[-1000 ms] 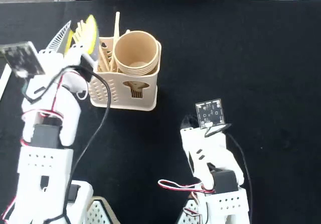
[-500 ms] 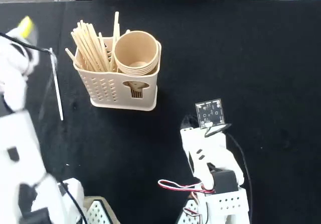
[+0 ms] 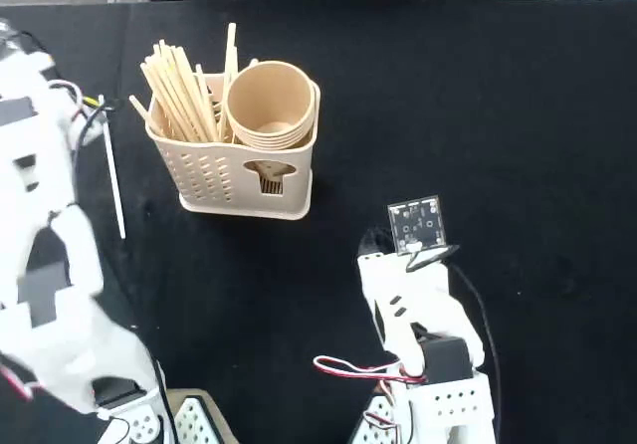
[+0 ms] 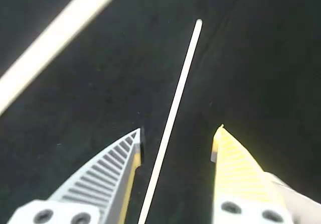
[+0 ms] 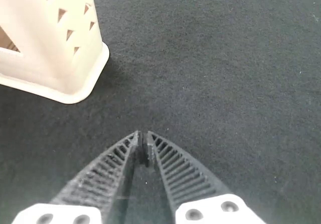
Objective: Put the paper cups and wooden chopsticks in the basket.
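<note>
A cream basket (image 3: 244,170) stands on the black table at the back left, holding stacked paper cups (image 3: 271,101) and a bundle of wooden chopsticks (image 3: 179,91). One lone chopstick (image 3: 112,175) lies on the cloth left of the basket. My left gripper (image 4: 175,138) is open and straddles that chopstick (image 4: 173,113), which lies between the fingers without being pinched. My left arm (image 3: 40,215) stands along the table's left side. My right gripper (image 5: 143,141) is shut and empty, low over the cloth near the basket's corner (image 5: 55,43).
The right arm (image 3: 418,305) rests at the front centre of the table. A pale strip (image 4: 55,38) runs along the table edge beyond the lone chopstick. Bare black cloth covers the right half.
My left arm has swung away from the basket to the table's left side, over the lone chopstick. The right arm has stayed still.
</note>
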`<state>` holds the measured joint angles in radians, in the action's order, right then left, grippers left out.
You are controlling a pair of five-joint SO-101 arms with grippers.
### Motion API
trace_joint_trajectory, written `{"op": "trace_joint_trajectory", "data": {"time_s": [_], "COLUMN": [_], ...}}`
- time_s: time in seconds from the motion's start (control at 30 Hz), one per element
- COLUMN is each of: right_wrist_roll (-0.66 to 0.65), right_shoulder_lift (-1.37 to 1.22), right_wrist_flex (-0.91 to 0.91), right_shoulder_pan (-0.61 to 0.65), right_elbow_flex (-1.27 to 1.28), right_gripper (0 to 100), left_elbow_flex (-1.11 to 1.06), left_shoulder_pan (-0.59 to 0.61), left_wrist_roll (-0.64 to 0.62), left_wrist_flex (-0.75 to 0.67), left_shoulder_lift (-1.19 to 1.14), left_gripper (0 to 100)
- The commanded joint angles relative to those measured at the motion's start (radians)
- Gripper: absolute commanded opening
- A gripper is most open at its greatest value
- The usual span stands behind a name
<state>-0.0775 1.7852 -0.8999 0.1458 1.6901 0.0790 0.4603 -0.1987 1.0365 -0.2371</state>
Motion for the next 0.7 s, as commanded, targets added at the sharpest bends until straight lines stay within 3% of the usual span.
{"op": "trace_joint_trajectory", "data": {"time_s": [0.0, 0.2, 0.3, 0.5, 0.57, 0.67], "right_wrist_roll": [-0.006, -0.006, -0.006, -0.006, -0.006, -0.006], "right_shoulder_lift": [0.01, 0.012, 0.012, 0.012, 0.012, 0.012], "right_wrist_flex": [-0.002, -0.002, -0.002, -0.002, -0.002, -0.002], "right_shoulder_pan": [-0.012, -0.012, -0.012, -0.012, -0.012, -0.012], "right_elbow_flex": [-0.001, -0.001, -0.001, -0.001, -0.001, -0.001], "right_gripper": [1.3, 1.3, 1.3, 1.3, 1.3, 1.3], "left_elbow_flex": [0.154, 0.499, 0.697, 1.118, 1.27, 1.435], "left_shoulder_pan": [-0.008, -0.007, -0.01, -0.005, -0.005, 0.015], "left_wrist_roll": [0.02, 0.023, 0.086, 0.183, 0.195, 0.186], "left_wrist_flex": [0.032, 0.232, 0.364, 0.608, 0.713, 0.727], "left_shoulder_lift": [-0.164, -0.488, -0.651, -0.895, -0.941, -0.98], "left_gripper": [23, 23, 22, 3, 4, 3]}}
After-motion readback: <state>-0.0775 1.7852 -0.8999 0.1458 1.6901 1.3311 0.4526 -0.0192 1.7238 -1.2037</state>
